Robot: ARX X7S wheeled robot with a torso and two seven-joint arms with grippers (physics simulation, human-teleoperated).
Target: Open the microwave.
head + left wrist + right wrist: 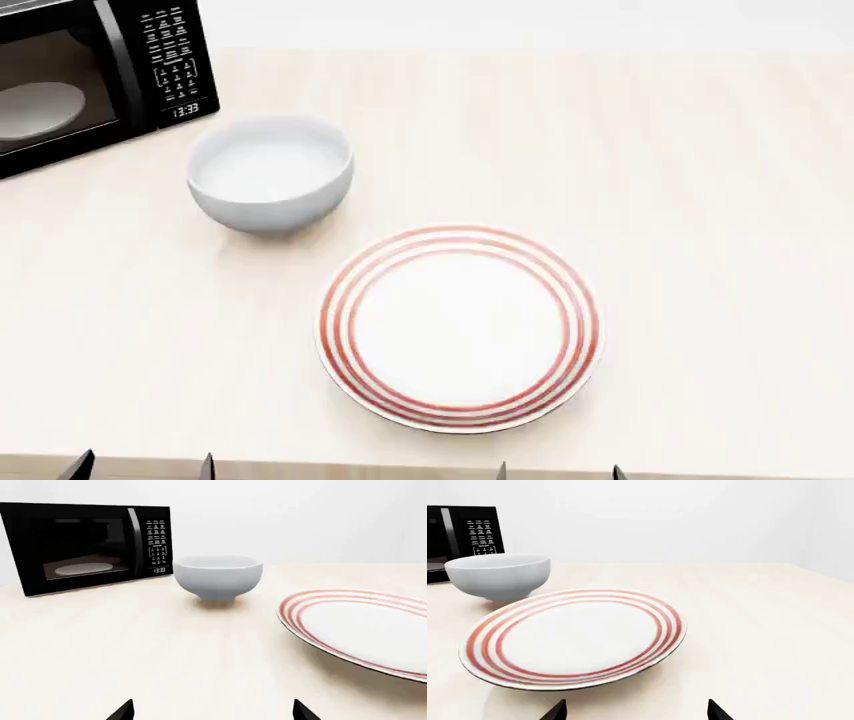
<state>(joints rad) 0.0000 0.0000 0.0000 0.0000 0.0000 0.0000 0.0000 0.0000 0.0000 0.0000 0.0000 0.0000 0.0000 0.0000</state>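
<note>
Sitting: microwave [87, 547] far left on counter [694, 200], door shut, behind bowl [271, 172].
Handling: judged heavy, rigid; glass door fragile.
Grip: vertical handle [133, 542] beside keypad.
Left hand [212, 712]: spread wide, empty.
Right hand [635, 711]: spread wide, empty, near plate [574, 637].

head overhead, wrists low, sharing plate [458, 328]

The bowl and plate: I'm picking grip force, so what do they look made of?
The bowl looks like glazed ceramic: pale grey-white, smooth, thick-walled, with soft shading and a small foot. The plate also looks ceramic or glazed stoneware: white with red rings near the rim and a dull sheen. Both are simulator renders, so hard plastic can't be ruled out.
</note>
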